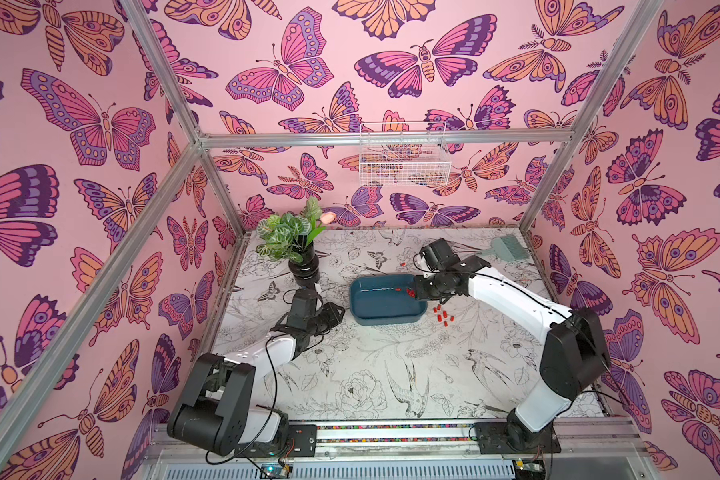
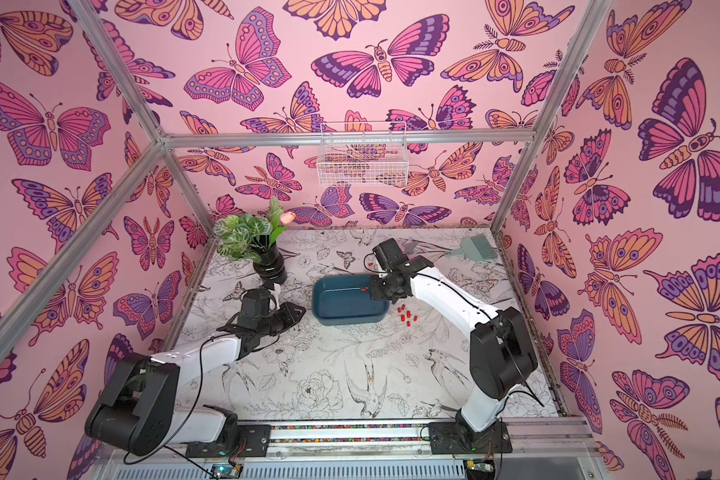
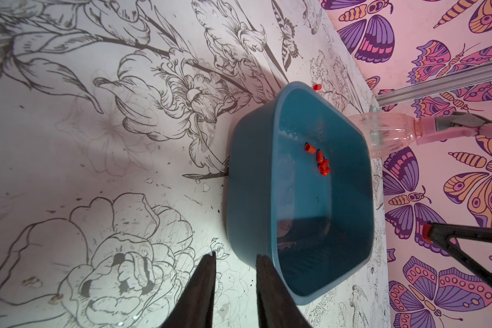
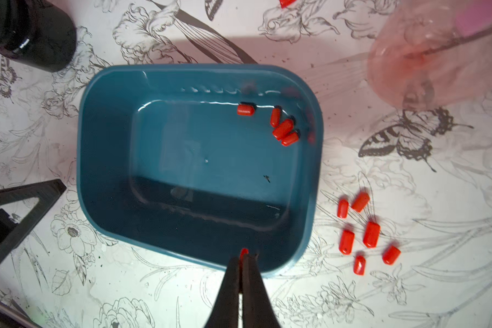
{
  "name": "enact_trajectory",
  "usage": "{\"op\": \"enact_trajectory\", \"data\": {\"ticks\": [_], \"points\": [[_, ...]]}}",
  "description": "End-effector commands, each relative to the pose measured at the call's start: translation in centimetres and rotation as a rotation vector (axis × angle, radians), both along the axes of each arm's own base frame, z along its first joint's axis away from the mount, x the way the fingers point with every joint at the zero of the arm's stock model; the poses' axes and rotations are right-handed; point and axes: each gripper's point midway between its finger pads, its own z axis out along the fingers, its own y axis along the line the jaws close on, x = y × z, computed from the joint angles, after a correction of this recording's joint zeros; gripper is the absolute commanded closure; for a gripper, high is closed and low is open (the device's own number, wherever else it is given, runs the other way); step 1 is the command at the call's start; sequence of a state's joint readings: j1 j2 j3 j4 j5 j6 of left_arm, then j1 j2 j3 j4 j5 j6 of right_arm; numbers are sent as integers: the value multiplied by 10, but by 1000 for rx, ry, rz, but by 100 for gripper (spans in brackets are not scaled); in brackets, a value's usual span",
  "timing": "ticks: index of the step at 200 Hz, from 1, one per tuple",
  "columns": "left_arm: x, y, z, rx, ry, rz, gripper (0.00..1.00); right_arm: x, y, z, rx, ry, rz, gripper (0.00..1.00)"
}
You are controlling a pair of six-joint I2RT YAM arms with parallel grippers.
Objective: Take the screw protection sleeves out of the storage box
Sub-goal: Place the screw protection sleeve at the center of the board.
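Right jaws pinch one red sleeve [image 4: 244, 252], mostly hidden between them.

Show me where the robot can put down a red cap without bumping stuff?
The big bare stretch of table between the blue box and the front rail is free. It is crowded beside the box where loose red caps lie, and behind it by the bottle and brush.
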State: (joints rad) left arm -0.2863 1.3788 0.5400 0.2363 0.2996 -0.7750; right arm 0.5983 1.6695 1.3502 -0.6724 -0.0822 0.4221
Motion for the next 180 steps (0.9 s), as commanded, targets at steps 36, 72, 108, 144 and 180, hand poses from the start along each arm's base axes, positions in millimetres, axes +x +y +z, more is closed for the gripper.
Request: {"op": "enact_trajectory", "data": {"ticks": [36, 72, 108, 144, 180], "points": [[4, 0, 0, -1, 12, -7, 70, -19, -53, -6, -29, 33, -73, 93], [4, 0, -1, 0, 14, -5, 71, -23, -78, -21, -27, 61, -114, 93], [3, 0, -2, -1, 17, -5, 70, -26, -97, -37, -26, 93, -143, 93], [4, 0, -2, 0, 20, -4, 71, -28, -107, -49, -33, 114, -160, 93], [4, 0, -2, 0, 19, -4, 70, -32, -108, -61, -32, 141, -163, 93]]}}
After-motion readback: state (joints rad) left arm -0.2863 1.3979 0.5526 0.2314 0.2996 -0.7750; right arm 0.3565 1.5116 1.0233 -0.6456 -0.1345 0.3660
